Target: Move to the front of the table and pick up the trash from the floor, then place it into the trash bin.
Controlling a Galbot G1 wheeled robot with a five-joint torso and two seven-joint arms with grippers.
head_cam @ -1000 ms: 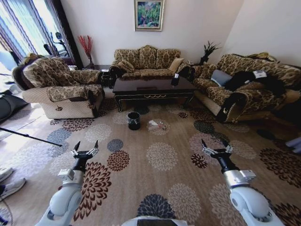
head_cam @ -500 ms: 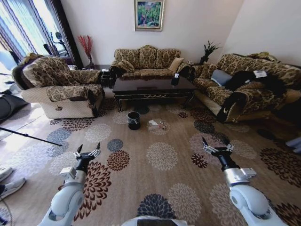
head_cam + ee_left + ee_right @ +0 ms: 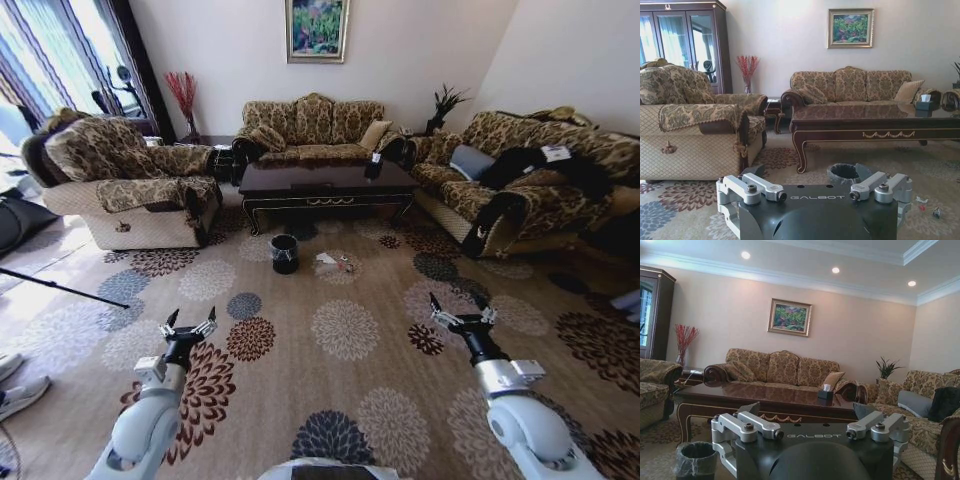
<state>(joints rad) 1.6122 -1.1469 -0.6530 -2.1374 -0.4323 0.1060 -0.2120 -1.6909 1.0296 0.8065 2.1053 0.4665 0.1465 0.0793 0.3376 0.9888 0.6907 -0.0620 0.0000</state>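
Note:
The dark wooden table (image 3: 325, 186) stands across the room in front of the back sofa, with its gold ornament (image 3: 888, 134) on the front apron. The black trash bin (image 3: 284, 254) sits on the floor (image 3: 300, 300) just before the table's left half. The trash lies right of it: a white paper scrap (image 3: 326, 261) and a small clear plastic piece (image 3: 346, 267). The left wrist view also has the trash bin (image 3: 844, 173), the paper scrap (image 3: 921, 200) and the plastic piece (image 3: 936, 212). My left gripper (image 3: 190, 322) and right gripper (image 3: 457, 305) hang open and empty over the carpet, far short of them.
An armchair (image 3: 125, 185) flanks the left, a sofa (image 3: 310, 125) the back and a long sofa (image 3: 520, 180) the right. A black pole (image 3: 60, 288) slants over the floor at the left, near white shoes (image 3: 15, 385). Open carpet lies between me and the table.
The whole picture has shifted slightly, so the camera has moved a little. My left gripper sits a bit lower and more to the right. Bin and trash have not moved on the carpet.

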